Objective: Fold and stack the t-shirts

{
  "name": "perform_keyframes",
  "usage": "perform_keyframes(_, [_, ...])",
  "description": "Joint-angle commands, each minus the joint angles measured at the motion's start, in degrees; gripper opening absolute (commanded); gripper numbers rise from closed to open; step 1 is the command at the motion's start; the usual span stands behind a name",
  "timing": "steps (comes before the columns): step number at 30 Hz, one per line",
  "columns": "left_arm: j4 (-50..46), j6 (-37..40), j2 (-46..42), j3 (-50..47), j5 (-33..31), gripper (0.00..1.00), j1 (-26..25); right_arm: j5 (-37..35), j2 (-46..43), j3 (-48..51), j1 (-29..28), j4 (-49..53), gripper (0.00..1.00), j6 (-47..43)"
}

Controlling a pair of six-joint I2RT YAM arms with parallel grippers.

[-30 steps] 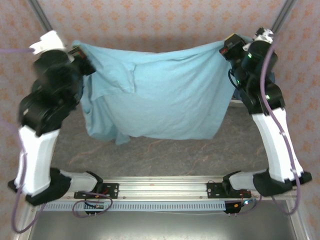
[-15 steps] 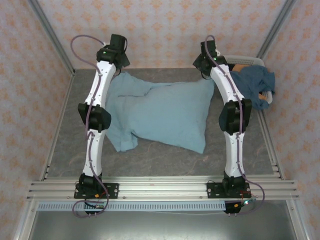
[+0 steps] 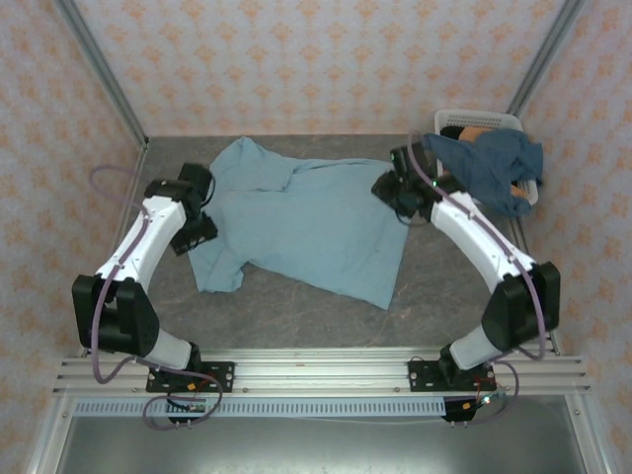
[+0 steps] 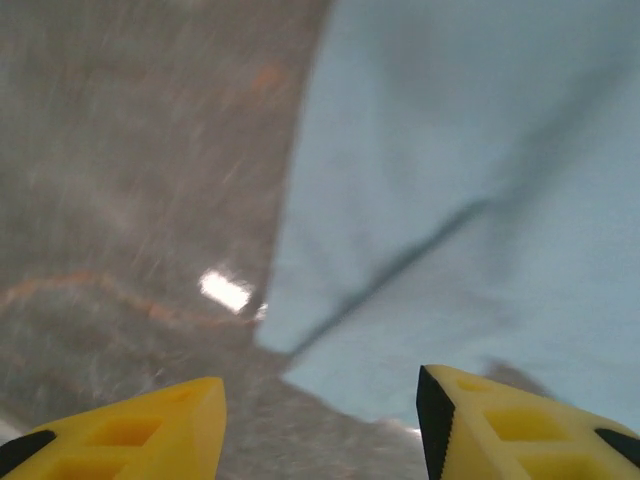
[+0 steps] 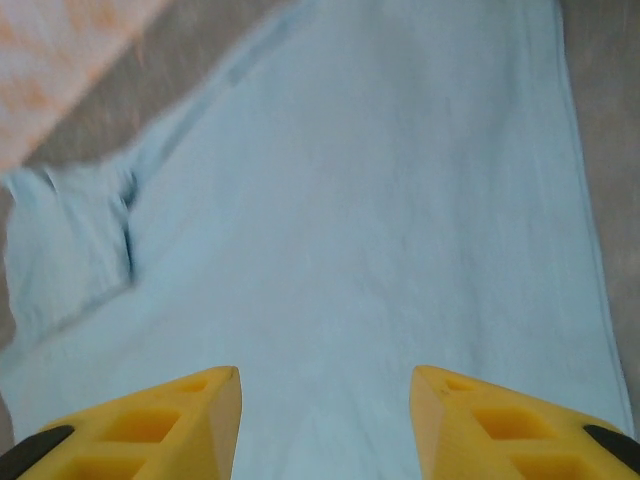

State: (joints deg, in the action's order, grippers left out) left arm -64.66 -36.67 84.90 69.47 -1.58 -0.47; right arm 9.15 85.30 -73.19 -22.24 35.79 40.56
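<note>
The light sky-blue cloth t-shirt (image 3: 316,222) lies spread on the grey speckled tabletop (image 3: 296,316) at the centre of the overhead view. It sits askew, with one sleeve trailing toward 7 o'clock and a rumpled ridge near its 11 o'clock corner. The left gripper (image 4: 320,400) hangs at the shirt's 9 o'clock edge, its jaws parted with nothing between them. The right gripper (image 5: 325,375) hovers over the cloth at about 2 o'clock, its jaws likewise released and empty.

The main risk is folding from this crooked lay. A skewed hem and that ridge would be pressed into a lopsided bundle that stacks badly. At 9 o'clock a dark crease runs close to the cloth's edge. The wrist view is too blurred to tell whether the edge is doubled there, so a pinch might catch only one layer, or scrape bare tabletop.

At 2 o'clock the darker dusty-blue t-shirt (image 3: 494,168) drapes over the white slatted plastic basket (image 3: 479,118), close to the right arm. A wide swing could snag it and drag it out.
</note>
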Motion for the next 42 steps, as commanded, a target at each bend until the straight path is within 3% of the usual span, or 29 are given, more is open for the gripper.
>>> perform_keyframes(1, [3.93,-0.06,0.97,-6.27,6.07,0.51,7.65,3.4,-4.16,11.27,-2.35,1.36,0.48,6.55])
perform_keyframes(7, [8.67,1.16,5.7,-9.75,9.22,0.46,10.99,7.98,-4.19,21.37,-4.92,-0.94,0.48,9.59])
perform_keyframes(13, [18.69,0.64,8.64,-14.46,13.08,0.45,10.84,2.9,2.69,20.19,-4.69,-0.25,0.46,7.03])
perform_keyframes(15, [20.53,0.61,10.3,-14.94,13.45,0.36,10.74,1.1,5.58,18.43,-4.5,2.08,0.42,6.23])
perform_keyframes(18, [21.51,0.78,10.99,-15.16,11.62,0.1,10.58,-0.28,8.37,17.43,-3.92,4.25,0.38,5.95])
perform_keyframes(20, [20.89,1.06,9.92,-14.75,10.59,0.0,10.51,-1.65,9.95,16.74,-3.37,5.77,0.33,5.71])
perform_keyframes(30, [6.87,1.41,-3.41,-13.61,8.69,0.0,8.99,-7.41,15.43,9.13,2.72,9.59,0.11,-0.27])
perform_keyframes(38, [-2.09,-2.33,-11.64,-12.28,11.07,0.0,7.24,-10.37,19.08,3.31,6.58,10.65,0.07,-5.99])
perform_keyframes(42, [-2.3,-1.61,-10.1,-12.83,7.57,0.0,7.28,-10.38,20.76,1.17,6.8,10.62,0.05,-7.85])
